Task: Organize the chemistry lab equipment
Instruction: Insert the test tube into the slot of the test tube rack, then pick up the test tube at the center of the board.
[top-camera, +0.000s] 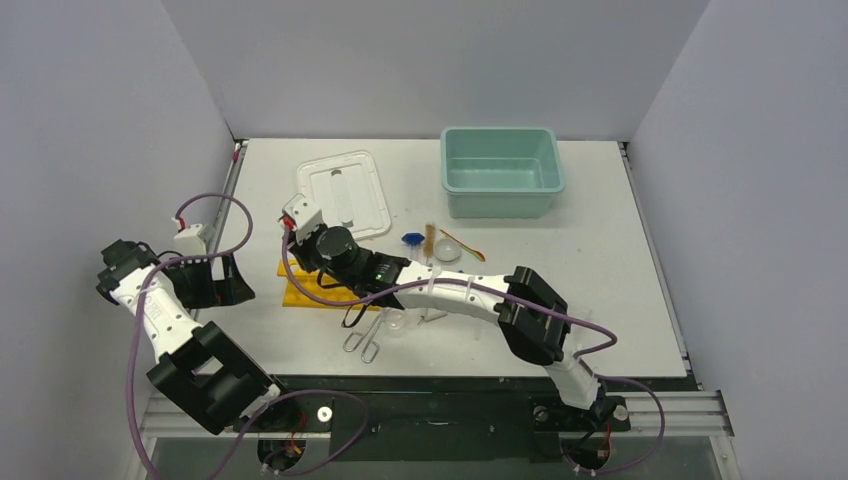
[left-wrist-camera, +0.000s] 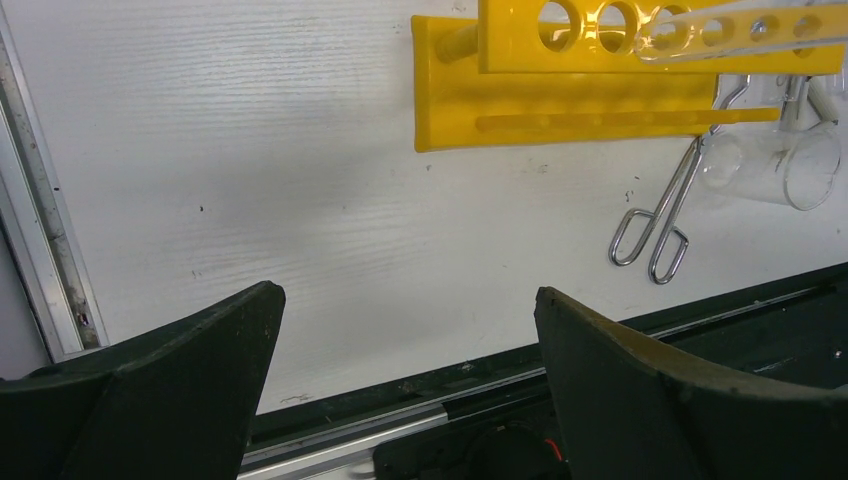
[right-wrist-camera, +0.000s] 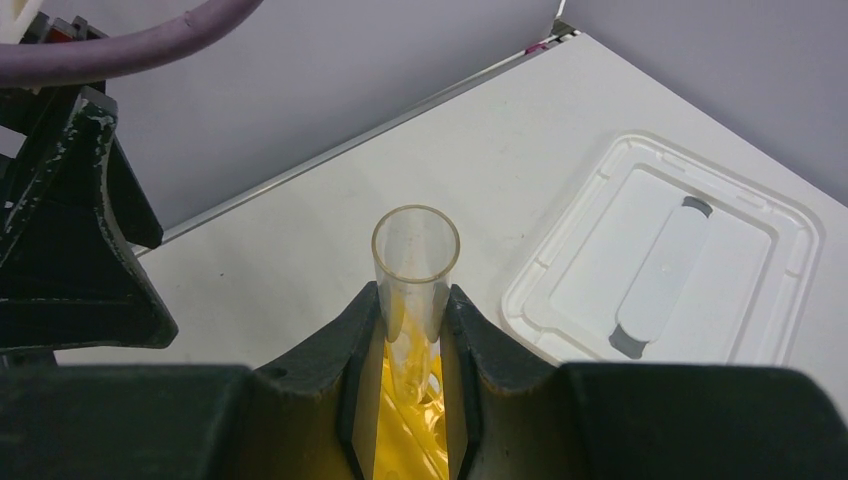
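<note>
Gripping: right gripper (right-wrist-camera: 412, 312) is clenched on a clear glass test tube (right-wrist-camera: 415, 250), just below its open rim.
Tube position: over the yellow holed plastic rack (left-wrist-camera: 560, 100), not yet seated.
Doing it well: centre the closed end over one hole, bring it upright, lower slowly, and let go only once it is supported.
Idle: left gripper (left-wrist-camera: 408, 295) spread wide, grasping nothing, near the rack.
</note>
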